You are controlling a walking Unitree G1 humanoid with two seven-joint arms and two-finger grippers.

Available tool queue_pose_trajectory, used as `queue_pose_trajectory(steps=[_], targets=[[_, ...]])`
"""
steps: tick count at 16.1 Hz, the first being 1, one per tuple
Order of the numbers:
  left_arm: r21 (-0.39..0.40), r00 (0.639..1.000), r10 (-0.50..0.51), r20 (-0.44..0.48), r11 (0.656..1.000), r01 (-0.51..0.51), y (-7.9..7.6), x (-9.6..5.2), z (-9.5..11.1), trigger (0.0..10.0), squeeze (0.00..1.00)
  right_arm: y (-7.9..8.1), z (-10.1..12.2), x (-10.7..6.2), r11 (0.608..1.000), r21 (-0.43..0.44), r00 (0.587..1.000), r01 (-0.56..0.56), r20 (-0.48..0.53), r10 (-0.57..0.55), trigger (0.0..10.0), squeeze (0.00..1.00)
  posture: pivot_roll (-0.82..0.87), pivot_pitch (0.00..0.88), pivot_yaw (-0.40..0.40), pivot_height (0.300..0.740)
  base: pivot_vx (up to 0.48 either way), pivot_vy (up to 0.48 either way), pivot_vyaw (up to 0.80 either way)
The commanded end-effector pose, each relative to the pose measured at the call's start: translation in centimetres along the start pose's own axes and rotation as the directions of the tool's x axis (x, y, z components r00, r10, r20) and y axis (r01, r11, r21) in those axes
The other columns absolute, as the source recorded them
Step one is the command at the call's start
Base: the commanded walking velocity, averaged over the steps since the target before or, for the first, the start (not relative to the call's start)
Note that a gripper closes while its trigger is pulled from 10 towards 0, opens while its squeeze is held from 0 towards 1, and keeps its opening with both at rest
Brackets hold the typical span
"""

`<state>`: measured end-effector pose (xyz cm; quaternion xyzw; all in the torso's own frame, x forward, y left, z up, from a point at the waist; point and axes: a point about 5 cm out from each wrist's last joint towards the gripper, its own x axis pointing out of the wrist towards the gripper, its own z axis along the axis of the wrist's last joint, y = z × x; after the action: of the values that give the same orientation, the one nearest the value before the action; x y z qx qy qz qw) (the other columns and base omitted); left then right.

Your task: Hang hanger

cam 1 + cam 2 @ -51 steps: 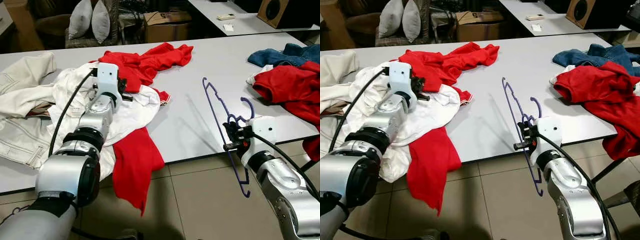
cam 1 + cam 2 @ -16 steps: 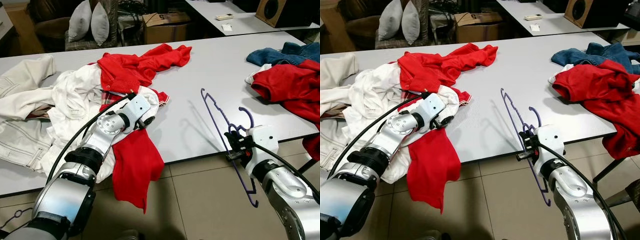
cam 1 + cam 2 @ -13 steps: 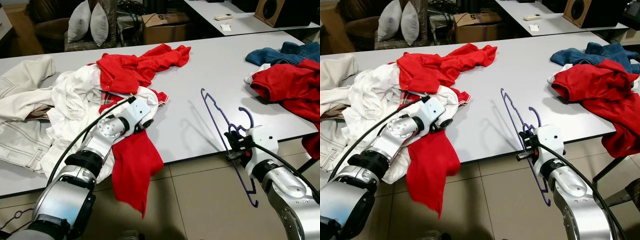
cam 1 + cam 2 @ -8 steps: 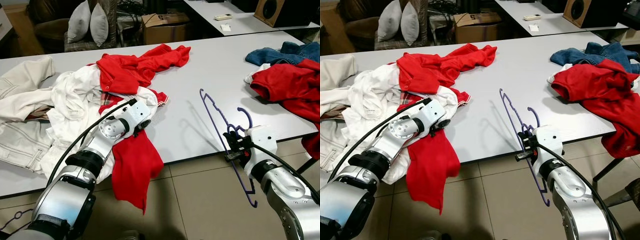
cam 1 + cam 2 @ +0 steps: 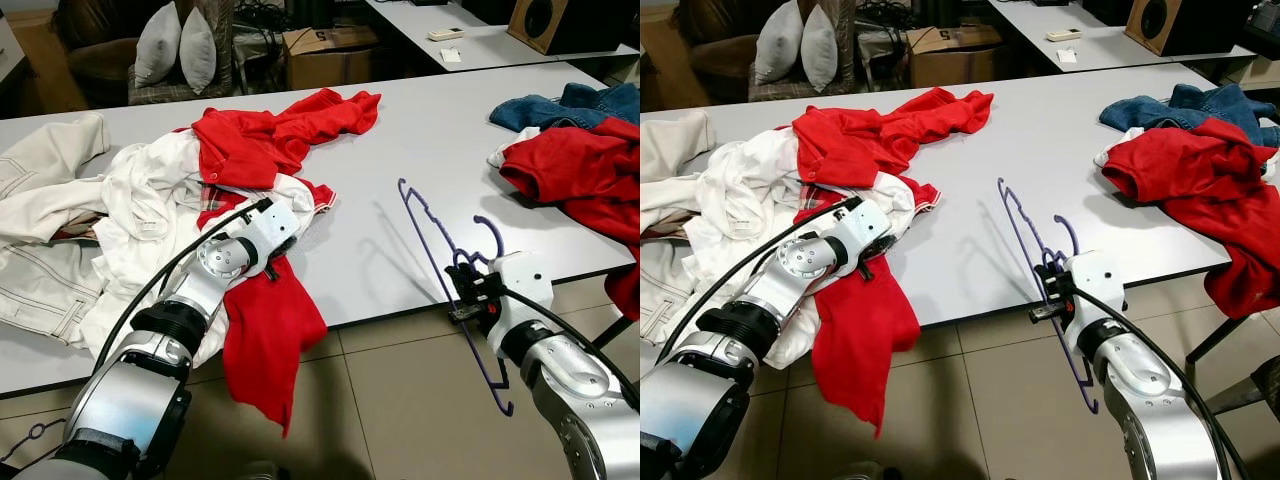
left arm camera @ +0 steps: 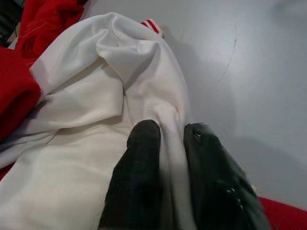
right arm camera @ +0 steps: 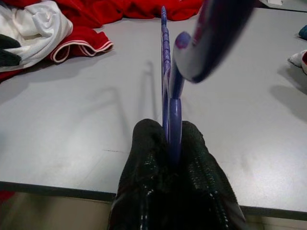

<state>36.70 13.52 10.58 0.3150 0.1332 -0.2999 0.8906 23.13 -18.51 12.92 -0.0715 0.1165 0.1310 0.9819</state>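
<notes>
From my station I see the right gripper [image 7: 168, 143] clamped on the purple hanger [image 5: 440, 255] near its neck, both black fingers [image 7: 144, 158] pressed against the thin plastic. The hanger stands on edge at the near rim of the grey table [image 5: 420, 130], one end slanting up over the tabletop, the other end dropping below the table edge toward the tiled floor [image 5: 400, 410], its hook curling just above the gripper. On the other side my left gripper [image 6: 165, 139] is closed on a fold of the white garment [image 6: 96, 96] — the cloth is pinched between the two fingers, right where it overlaps the red shirt [image 5: 265, 320] that hangs off the table's front edge. More red cloth [image 5: 270, 125] lies bunched further back on the table, cream trousers [image 5: 50, 190] spread at the far left, and a second red garment [image 5: 580, 175] with a blue one [image 5: 550, 105] behind it sits at the right end, well apart from the hanger.
</notes>
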Motion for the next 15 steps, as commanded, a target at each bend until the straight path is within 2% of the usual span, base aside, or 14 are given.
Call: queue_pose_trajectory(steps=[1,7,8,10,11,12,13,14,15], targets=[[-0.008,1.0,0.007,-0.011,1.0,-0.007,0.4,-0.2,-0.2,0.0,0.0,0.2,-0.2,-0.1,1.0,-0.001,1.0,-0.008,-0.012,0.008,10.0,0.0,-0.07,0.0,0.06,0.74,0.0,0.0,0.0],[-0.043,0.999,0.043,0.02,0.998,-0.042,1.0,-0.4,0.1,0.0,0.0,0.0,-0.2,0.1,1.0,-0.011,1.0,-0.005,-0.015,0.005,10.0,0.0,-0.06,0.0,0.052,0.74,0.0,0.0,0.0],[-0.088,0.994,0.062,0.09,0.995,-0.054,1.7,-0.6,1.1,0.0,0.0,-0.1,-0.2,0.1,1.0,-0.013,1.0,0.004,-0.013,-0.004,10.0,0.0,-0.06,0.0,0.051,0.74,0.0,0.0,0.0],[-0.263,0.959,0.116,0.257,0.964,-0.046,3.4,-0.8,4.2,0.0,0.0,-0.4,-0.1,0.4,1.0,-0.012,1.0,0.029,-0.006,-0.029,10.0,0.0,-0.06,0.0,0.047,0.74,0.0,0.0,0.0],[-0.341,0.921,0.164,0.353,0.939,-0.037,5.1,-1.2,6.7,0.0,0.0,-0.6,0.0,0.5,0.999,-0.012,0.999,0.038,-0.001,-0.038,10.0,0.0,-0.05,0.0,0.047,0.74,0.0,0.0,0.0],[-0.37,0.892,0.19,0.41,0.929,-0.028,6.2,-1.5,8.2,0.0,0.0,-0.6,0.1,0.7,0.999,-0.013,0.999,0.042,0.003,-0.042,10.0,0.0,-0.05,0.0,0.049,0.74,0.0,0.0,0.0],[-0.383,0.828,0.226,0.513,0.924,-0.015,8.2,-2.6,11.5,0.0,0.0,-0.7,0.3,0.8,0.999,-0.013,0.999,0.049,0.011,-0.049,10.0,0.0,-0.05,0.0,0.051,0.74,0.0,0.0,0.0],[-0.386,0.804,0.235,0.546,0.922,-0.007,8.8,-3.0,12.6,0.0,0.0,-0.8,0.3,0.9,0.999,-0.013,0.999,0.051,0.013,-0.051,10.0,0.0,-0.05,0.0,0.051,0.74,0.0,0.0,0.0],[-0.441,0.566,0.309,0.764,0.891,0.108,12.4,-7.1,19.5,0.0,0.0,-1.2,0.5,1.0,0.996,-0.001,0.995,0.092,0.031,-0.092,10.0,0.0,-0.05,0.0,0.057,0.74,0.0,0.0,0.0]])
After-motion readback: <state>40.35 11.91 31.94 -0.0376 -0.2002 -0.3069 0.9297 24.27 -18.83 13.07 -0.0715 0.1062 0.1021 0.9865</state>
